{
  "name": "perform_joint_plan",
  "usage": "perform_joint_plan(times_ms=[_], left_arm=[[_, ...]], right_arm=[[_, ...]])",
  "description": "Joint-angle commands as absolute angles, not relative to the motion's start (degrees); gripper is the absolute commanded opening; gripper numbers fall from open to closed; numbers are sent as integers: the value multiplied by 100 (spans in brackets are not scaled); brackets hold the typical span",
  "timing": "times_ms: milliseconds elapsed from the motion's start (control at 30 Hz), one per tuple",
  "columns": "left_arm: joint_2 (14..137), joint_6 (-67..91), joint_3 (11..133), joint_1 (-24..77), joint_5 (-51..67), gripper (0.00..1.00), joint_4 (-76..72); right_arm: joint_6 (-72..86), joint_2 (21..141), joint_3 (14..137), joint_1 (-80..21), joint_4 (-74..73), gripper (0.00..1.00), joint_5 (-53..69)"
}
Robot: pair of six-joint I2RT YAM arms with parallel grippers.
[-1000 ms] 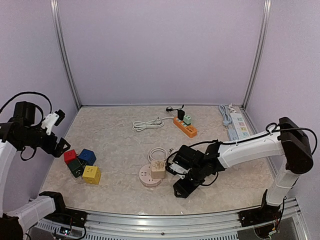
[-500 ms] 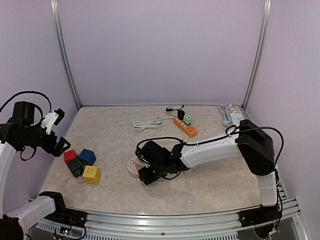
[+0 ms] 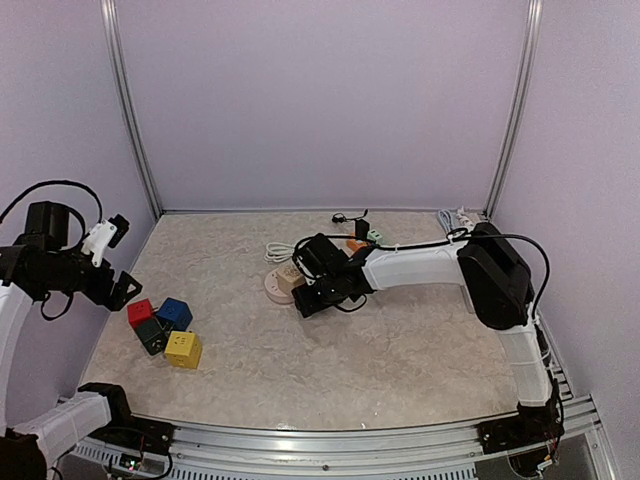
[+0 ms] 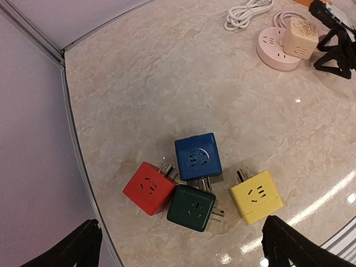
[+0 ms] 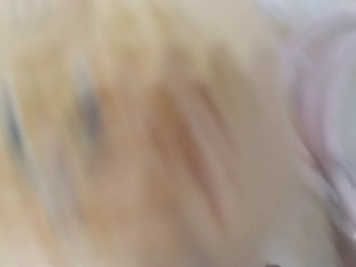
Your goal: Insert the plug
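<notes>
Top cam: I see R gripper (image 3: 312, 292) swung back-left since last pic. Round socket (image 3: 278, 287) slid w/ it, tan plug (image 3: 288, 272) sits on top. Near table (image 3: 400, 360) is bare.
L wrist cam: L gripper (image 4: 183, 250) wide open, holds nothing, over colour cubes (image 4: 196, 157) by left edge.
R wrist cam: all blur, can't tell R's grip.

Left wrist view. Four cube adapters cluster at centre frame on the marbled worktop (image 4: 167, 83): blue cube (image 4: 194, 157) uppermost, red cube (image 4: 149, 188) at its lower left, green cube (image 4: 191, 207) below, yellow cube (image 4: 255, 196) slightly apart to the right. Upper right: round pink socket (image 4: 273, 51) carrying a beige cube plug (image 4: 300, 37), with a coiled white cable (image 4: 247, 12) beside it. The left tool (image 4: 179, 233) shows dark fingers (image 4: 78, 247) spread wide in the bottom corners.
</notes>
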State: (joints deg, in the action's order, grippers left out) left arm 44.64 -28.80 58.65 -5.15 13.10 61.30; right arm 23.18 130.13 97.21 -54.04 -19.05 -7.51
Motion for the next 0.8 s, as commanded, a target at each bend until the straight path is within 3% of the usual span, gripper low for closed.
perform_joint_plan(times_ms=[0, 233, 467, 767], left_arm=[[4474, -2856, 6021, -544, 1413, 99, 6023], [4436, -2799, 5960, -528, 1498, 99, 5909], [4320, -2789, 5882, -510, 1490, 99, 5934], [4304, -2795, 5818, -501, 1446, 99, 5933]], right_arm=[[1986, 11448, 8502, -5291, -2261, 65, -1320], [2516, 10005, 7031, -3525, -3641, 68, -2436], [2247, 10247, 6868, -1757, -3581, 65, -1663], [1898, 10975, 7329, -1150, -3587, 61, -1488]])
